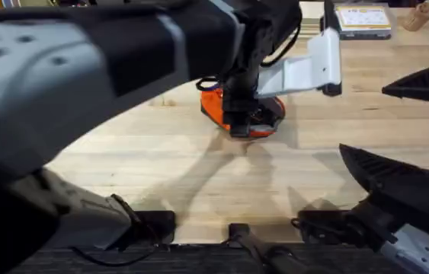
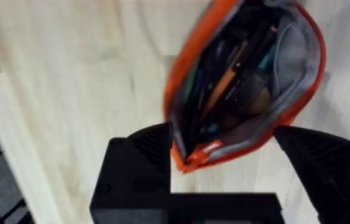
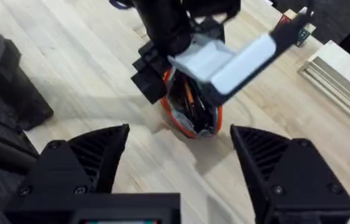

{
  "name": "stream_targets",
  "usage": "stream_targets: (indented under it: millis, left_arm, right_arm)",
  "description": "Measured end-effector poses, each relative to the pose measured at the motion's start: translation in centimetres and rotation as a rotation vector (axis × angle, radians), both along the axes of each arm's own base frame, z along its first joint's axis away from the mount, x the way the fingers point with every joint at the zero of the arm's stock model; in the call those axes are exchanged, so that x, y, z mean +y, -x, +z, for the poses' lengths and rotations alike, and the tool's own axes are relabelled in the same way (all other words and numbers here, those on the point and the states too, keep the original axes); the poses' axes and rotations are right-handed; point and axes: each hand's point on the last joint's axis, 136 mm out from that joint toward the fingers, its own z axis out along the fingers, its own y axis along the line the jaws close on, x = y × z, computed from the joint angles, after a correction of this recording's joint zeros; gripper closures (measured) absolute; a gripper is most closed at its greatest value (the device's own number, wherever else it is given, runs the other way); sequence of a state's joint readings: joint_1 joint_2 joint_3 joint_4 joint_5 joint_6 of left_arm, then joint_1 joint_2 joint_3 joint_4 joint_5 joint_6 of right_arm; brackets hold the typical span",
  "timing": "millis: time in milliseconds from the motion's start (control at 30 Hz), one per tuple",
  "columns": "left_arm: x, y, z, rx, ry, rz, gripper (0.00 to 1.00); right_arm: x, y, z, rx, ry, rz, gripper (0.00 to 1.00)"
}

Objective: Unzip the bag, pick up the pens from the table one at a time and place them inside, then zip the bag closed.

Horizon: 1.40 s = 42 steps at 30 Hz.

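Note:
The orange bag (image 1: pixel 264 114) lies on the table (image 1: pixel 199 175) at mid-distance, unzipped and gaping. In the left wrist view the bag (image 2: pixel 299 93) shows a grey lining, and an orange pen (image 2: pixel 225 84) lies inside among dark pens (image 2: pixel 249 56). My left gripper (image 1: pixel 237 125) hangs just over the bag's left end. It is open (image 2: pixel 224 158), with a finger on either side of that end and nothing gripped. My right gripper (image 1: pixel 363 119) hovers open to the right of the bag, well apart from it. From there it looks at the bag (image 3: pixel 215 121) between its spread fingers (image 3: pixel 100 152).
The left arm (image 1: pixel 84 53) spans the overhead view large and blurred, and its white bracket (image 1: pixel 305 68) juts right above the bag. A flat box (image 1: pixel 363 19) and a wooden object (image 1: pixel 416 15) sit at the table's far right. Bare wood stretches in front of the bag.

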State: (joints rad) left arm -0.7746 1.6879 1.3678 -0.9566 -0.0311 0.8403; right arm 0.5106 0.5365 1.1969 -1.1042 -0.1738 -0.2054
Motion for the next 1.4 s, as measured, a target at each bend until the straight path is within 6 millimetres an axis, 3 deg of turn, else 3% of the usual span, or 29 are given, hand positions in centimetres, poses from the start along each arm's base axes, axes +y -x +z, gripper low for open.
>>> stream_targets:
  millis: [300,333,400,433,500,700,867,1067,1167,1233,1400]
  left_arm:
    - [0.4,-0.4,6.4,-0.141,0.145,0.052,0.007]
    - [0.9,-0.3,7.7,-0.155,0.18,0.063,0.007]
    - [1.3,-0.4,8.5,-0.158,0.211,0.076,0.007]
    - [2.5,-0.9,9.8,-0.162,0.266,0.112,0.007]
    - [3.6,-1.3,10.6,-0.161,0.295,0.143,0.007]
    - [7.4,-1.4,11.1,-0.121,0.306,0.241,0.006]
    - [9.2,-1.3,11.2,-0.108,0.298,0.282,0.006]
    - [12.4,0.0,12.5,-0.109,0.312,0.302,0.005]
    - [13.1,0.4,12.7,-0.092,0.326,0.295,0.005]
    - [14.9,0.6,13.0,-0.062,0.394,0.266,0.005]
    - [15.4,0.8,12.5,-0.048,0.42,0.25,0.005]
  right_arm:
    - [0.0,0.0,0.0,0.0,0.0,0.0,0.003]
    - [0.0,0.0,0.0,0.0,0.0,-0.001,0.003]
    - [0.0,0.0,0.0,0.0,0.0,0.0,0.003]
    - [0.0,0.0,0.0,0.0,0.0,0.0,0.003]
    - [0.0,0.0,0.0,0.0,0.0,-0.001,0.005]
    - [0.0,0.0,0.0,0.0,0.0,0.0,0.003]
    - [0.0,0.0,0.0,0.0,0.0,-0.001,0.003]
    - [0.0,0.0,0.0,0.0,0.0,-0.001,0.003]
    - [0.0,0.0,0.0,0.0,0.0,-0.001,0.003]
    - [0.0,0.0,0.0,0.0,0.0,-0.001,0.003]
    - [0.0,0.0,0.0,0.002,-0.002,-0.002,0.003]
